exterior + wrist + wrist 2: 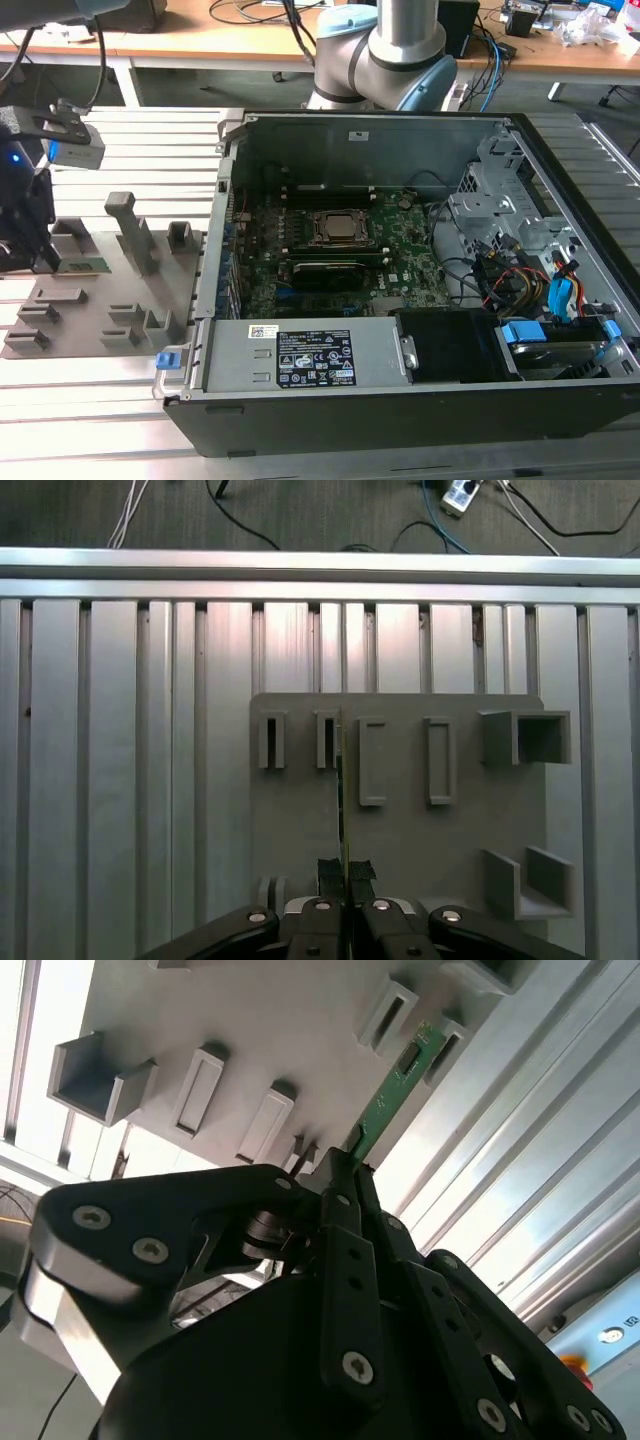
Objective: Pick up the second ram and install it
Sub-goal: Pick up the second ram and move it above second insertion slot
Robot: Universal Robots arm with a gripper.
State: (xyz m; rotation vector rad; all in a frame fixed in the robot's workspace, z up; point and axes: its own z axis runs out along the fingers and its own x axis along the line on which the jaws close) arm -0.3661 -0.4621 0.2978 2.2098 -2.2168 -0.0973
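Note:
The second ram [395, 1085] is a thin green stick, seen edge-on in the first wrist view [342, 770]. My gripper [345, 1160] is shut on its near end, with the black fingertips [330, 872] pressed against both faces. In the exterior view the gripper [42, 255] stands at the far left over a grey fixture plate [90, 310]. The ram [85, 265] reaches from it toward the plate's slotted holders. The stick does not rest in a holder. The open computer case [400, 400] with its green motherboard [400, 250] lies to the exterior view's right of the plate.
The fixture plate carries several raised grey holders [440, 760] and a tall post [128, 225]. Everything rests on a slatted aluminium table [120, 730]. Inside the case are a processor socket [338, 228], a power supply [310, 355], coloured cables [520, 280] and a drive cage. The arm's base [385, 50] stands behind the case.

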